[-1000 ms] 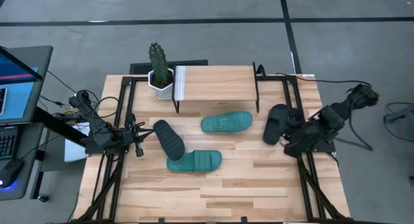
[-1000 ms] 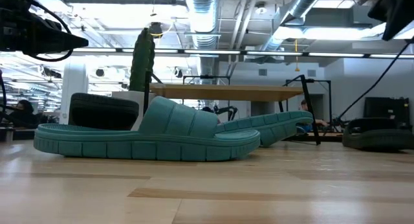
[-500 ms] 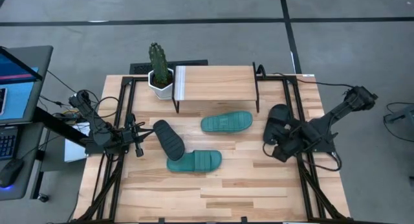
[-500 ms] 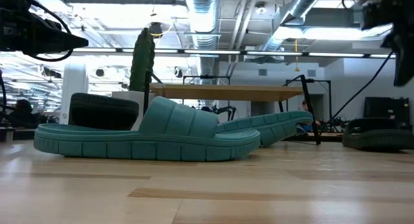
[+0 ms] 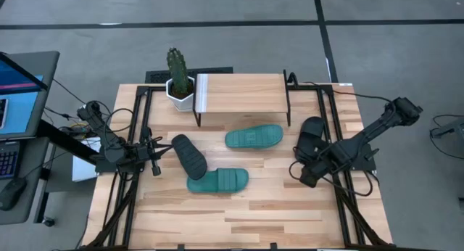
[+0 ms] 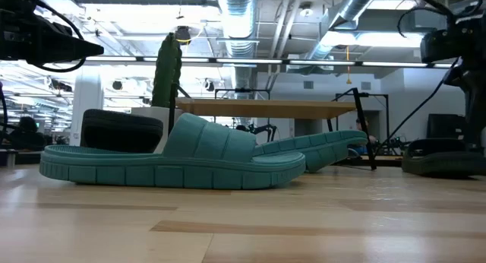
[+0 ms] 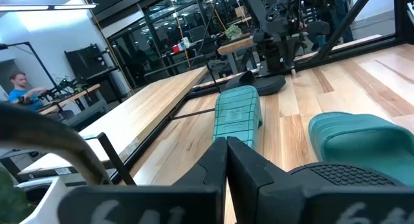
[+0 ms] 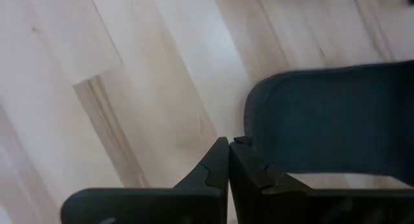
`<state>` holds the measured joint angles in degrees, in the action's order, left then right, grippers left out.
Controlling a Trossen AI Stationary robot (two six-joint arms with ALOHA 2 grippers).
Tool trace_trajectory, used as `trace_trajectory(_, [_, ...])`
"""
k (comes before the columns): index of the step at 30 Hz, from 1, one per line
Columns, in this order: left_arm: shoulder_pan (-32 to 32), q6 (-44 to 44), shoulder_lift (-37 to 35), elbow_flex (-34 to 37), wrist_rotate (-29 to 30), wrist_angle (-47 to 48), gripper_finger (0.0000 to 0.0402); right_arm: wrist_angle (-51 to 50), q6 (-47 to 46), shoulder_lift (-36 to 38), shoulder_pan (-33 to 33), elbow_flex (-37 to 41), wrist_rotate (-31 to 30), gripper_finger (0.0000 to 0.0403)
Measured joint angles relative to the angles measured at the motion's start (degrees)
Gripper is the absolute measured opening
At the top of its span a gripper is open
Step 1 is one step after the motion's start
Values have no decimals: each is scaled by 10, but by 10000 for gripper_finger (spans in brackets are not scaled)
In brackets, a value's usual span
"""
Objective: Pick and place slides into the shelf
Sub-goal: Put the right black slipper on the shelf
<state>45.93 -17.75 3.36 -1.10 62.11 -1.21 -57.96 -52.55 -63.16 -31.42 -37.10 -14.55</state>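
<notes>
Both grippers are shut and hold nothing. My right gripper (image 5: pixel 305 175) (image 8: pixel 228 158) hovers over the bare table just near of the black slide (image 5: pixel 312 138) (image 8: pixel 330 117) by the table's right edge. That slide lies flat on its sole. My left gripper (image 5: pixel 156 163) (image 7: pixel 226 160) waits at the table's left side, beside the other black slide (image 5: pixel 188 155), whose one end lies on a teal slide (image 5: pixel 217 181) (image 6: pixel 175 156). The second teal slide (image 5: pixel 253 137) (image 7: pixel 237 111) lies sole up in front of the shelf (image 5: pixel 243 93) (image 6: pixel 266 107).
A potted cactus (image 5: pixel 177 78) (image 6: pixel 167 69) stands at the shelf's left end. Black metal frames (image 5: pixel 330 113) run along both sides of the table. Bare wood (image 5: pixel 239 222) stretches along the near edge. A person sits in the room beyond the table, seen in the left wrist view.
My right arm has come down, its gripper ending just near of the right-hand black slide. The left arm and all slides have stayed put.
</notes>
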Motion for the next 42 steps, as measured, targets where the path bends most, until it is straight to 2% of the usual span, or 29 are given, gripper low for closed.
trace_trajectory(6, [0,2,0,0,0,0,0,6,15,-20,26,0,33,3])
trace_trajectory(9, [0,-2,0,0,0,0,0,18,16,-26,40,0,42,26])
trace_trajectory(21, [0,1,0,0,0,0,0,11,36,-29,87,0,43,212])
trace_trajectory(25, [0,-3,0,0,0,0,0,10,57,-29,105,0,41,251])
trace_trajectory(31, [0,0,0,0,0,0,0,15,109,-65,130,0,42,260])
trace_trajectory(42, [0,-2,0,0,0,0,0,68,153,-226,169,21,44,260])
